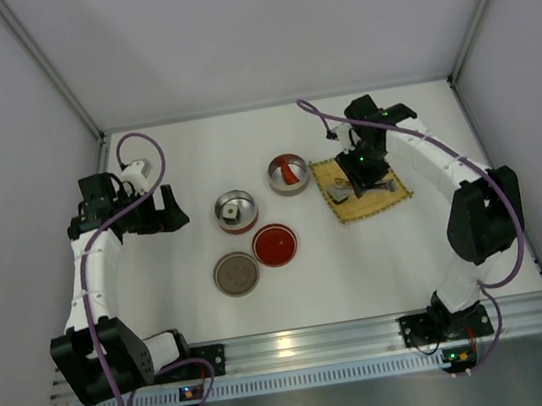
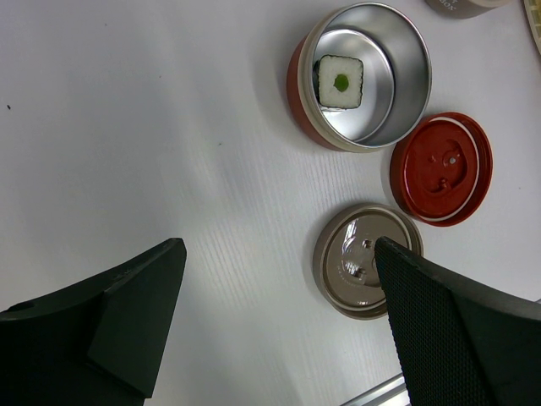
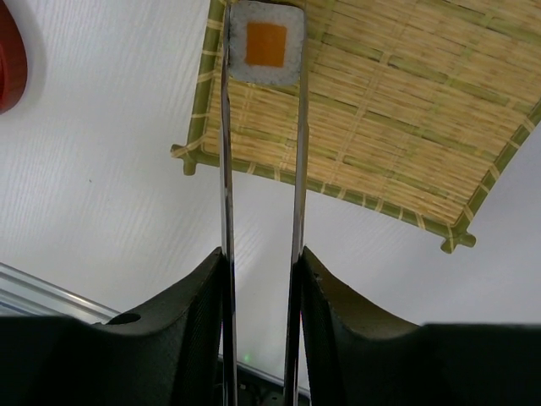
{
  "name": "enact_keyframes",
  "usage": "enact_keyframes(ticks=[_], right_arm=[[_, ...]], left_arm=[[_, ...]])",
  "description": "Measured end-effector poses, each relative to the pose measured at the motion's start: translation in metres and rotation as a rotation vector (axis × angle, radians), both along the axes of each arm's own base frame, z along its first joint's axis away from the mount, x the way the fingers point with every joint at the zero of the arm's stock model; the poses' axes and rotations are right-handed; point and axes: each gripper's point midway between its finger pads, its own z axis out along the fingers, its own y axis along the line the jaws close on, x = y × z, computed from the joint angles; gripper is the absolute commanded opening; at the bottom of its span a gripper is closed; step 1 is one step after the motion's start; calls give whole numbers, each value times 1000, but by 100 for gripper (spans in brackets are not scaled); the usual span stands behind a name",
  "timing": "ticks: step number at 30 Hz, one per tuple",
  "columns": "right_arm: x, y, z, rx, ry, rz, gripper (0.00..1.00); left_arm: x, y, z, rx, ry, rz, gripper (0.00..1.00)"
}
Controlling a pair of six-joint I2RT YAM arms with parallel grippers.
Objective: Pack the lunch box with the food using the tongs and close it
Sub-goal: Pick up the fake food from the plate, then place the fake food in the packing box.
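White table (image 1: pixel 193 153) w/ grey walls; biggest item on it is the bamboo mat (image 3: pixel 406 127) at R, then 2 round steel lunch-box tins, then 2 loose lids: red lid (image 2: pixel 441 167) and metal lid (image 2: pixel 351 262). Progress, my read: 2 of 3 food pcs packed. Green-centred sushi piece (image 2: pixel 341 82) sits in the near tin (image 2: pixel 397 76); red piece (image 1: pixel 290 170) lies in the far tin (image 1: pixel 274 178). Left to do: get the orange-centred sushi piece (image 3: pixel 266 42) into a tin, then lids on. R gripper (image 3: pixel 260 271) pinches the tongs (image 3: pixel 226 169), squeezing both arms inward. Tong tips flank the orange piece near the mat's corner, straight ahead of the fingers and well out from them; lifted or resting, can't tell. L gripper (image 2: pixel 279 313) is spread wide, holds nothing, and hangs over bare table left of the near tin.
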Motion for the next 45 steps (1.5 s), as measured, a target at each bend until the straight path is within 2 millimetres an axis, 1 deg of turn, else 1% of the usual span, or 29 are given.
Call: enact_keyframes(ticks=[2, 6, 10, 12, 15, 21, 25, 29, 33, 36, 39, 42, 45], right_arm=[[-1, 1, 0, 6, 3, 3, 19], [1, 7, 11, 40, -17, 20, 17], [0, 17, 34, 77, -80, 53, 17], [-2, 26, 48, 103, -119, 89, 17], [-8, 48, 66, 137, -167, 164, 16], [-25, 104, 94, 197, -230, 340, 16], [-27, 142, 110, 238, -267, 421, 16], [-22, 166, 108, 246, -263, 459, 15], [-16, 184, 92, 232, -233, 480, 16], [-14, 192, 78, 218, -204, 489, 16], [-9, 198, 71, 212, -193, 493, 16], [-8, 203, 68, 213, -190, 499, 17], [-9, 209, 71, 223, -195, 512, 18]], left_arm=[[0, 0, 0, 0, 0, 0, 98], [0, 0, 0, 0, -1, 0, 98], [0, 0, 0, 0, -1, 0, 98], [0, 0, 0, 0, 0, 0, 98], [0, 0, 0, 0, 0, 0, 98], [0, 0, 2, 0, -2, 0, 98], [0, 0, 1, 0, 1, 0, 98], [0, 0, 1, -1, 2, 0, 98], [0, 0, 1, -3, 4, 0, 98], [0, 0, 1, -2, 4, 0, 98], [0, 0, 0, -3, 7, 0, 98], [0, 0, -1, -3, 9, 0, 98], [0, 0, -1, -2, 9, 0, 98]])
